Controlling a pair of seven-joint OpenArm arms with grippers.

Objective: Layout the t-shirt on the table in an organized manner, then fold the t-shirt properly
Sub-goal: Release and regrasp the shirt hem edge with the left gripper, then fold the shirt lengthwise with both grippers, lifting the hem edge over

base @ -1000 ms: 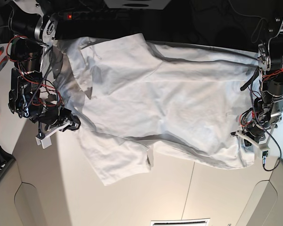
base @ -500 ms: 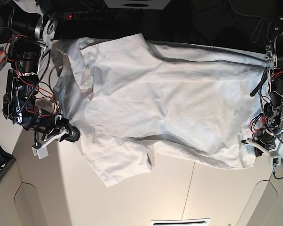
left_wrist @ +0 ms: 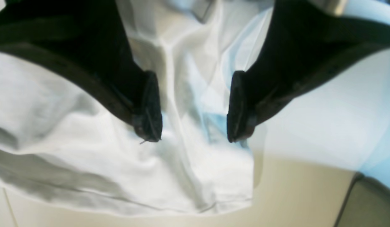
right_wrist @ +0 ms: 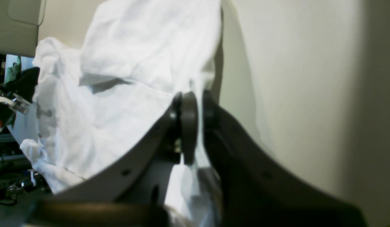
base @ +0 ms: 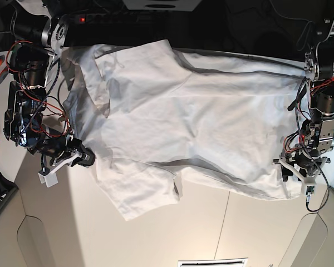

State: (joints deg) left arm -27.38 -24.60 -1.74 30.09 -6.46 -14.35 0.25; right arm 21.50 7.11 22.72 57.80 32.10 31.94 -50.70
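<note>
t-shirt (base: 183, 133): white, spread wide across the bench, wrinkled, one sleeve lying toward the near edge in the base view; far hem side runs along the dark back edge
bench (base: 211, 228): pale matte top, thin dark seam line visible near the shirt's lower edge
left pincer (left_wrist: 195, 107): jaws standing wide apart, nothing between them but air; shirt corner lies directly under the gap, not gripped
left pincer, base view (base: 296, 169): at the shirt's corner on that view's right, sitting over the fabric edge
left pads (left_wrist: 150, 107): dark, both clear of the cloth as far as visible; picture is blurred
right pincer (right_wrist: 195, 126): jaws closed together, a fold of shirt fabric pinched between them
right pincer, base view (base: 80, 157): at the shirt's edge on that view's left, near the sleeve
shirt in right wrist view (right_wrist: 135, 63): bunched and draped away from the pincer, bench bare beside it
cables (base: 36, 105): red and black wiring along the right arm
</note>
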